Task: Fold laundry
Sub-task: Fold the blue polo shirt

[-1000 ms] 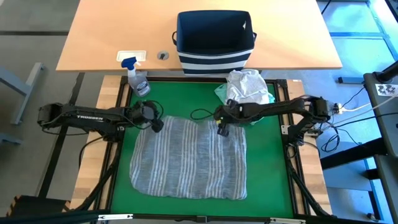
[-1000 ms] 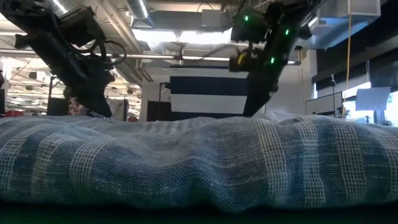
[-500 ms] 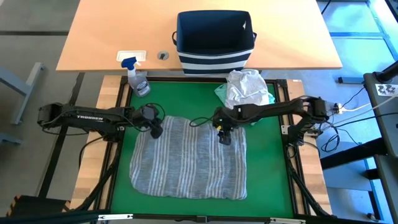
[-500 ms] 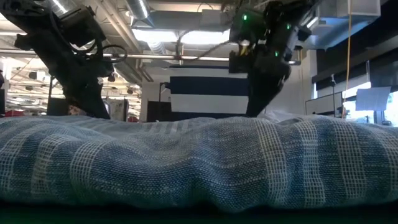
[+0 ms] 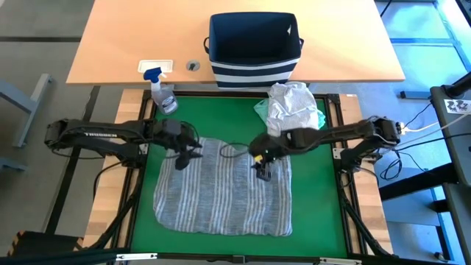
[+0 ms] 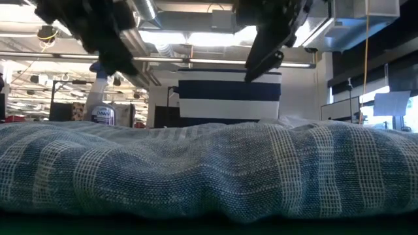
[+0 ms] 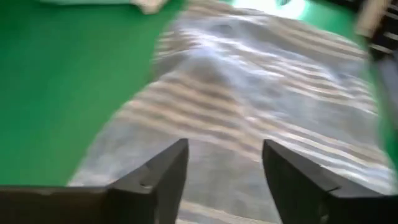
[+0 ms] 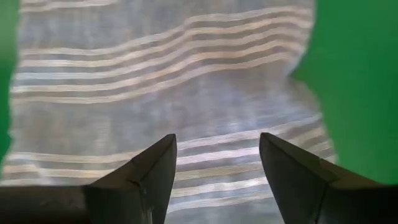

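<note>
Striped shirt (image 7: 261,118) blurred in left wrist view, cut off by edges in low view, mint-teal garment (image 5: 262,110) mostly hidden under white t-shirt (image 5: 293,103), spray bottle (image 6: 103,111) partly hidden behind shirt

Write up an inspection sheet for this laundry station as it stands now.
Surface: green mat in a black frame; wooden table behind.
Job's things: striped shirt spread flat on the mat; white t-shirt heaped on a mint-teal garment at the far right corner.
Clutter: spray bottle at the mat's far left corner; navy-and-white basket on the table.
Grippers: left gripper and right gripper both open above the shirt, holding nothing.
Cables: loops at the right arm; wires to the right.
Surroundings: nothing seen of people.
</note>
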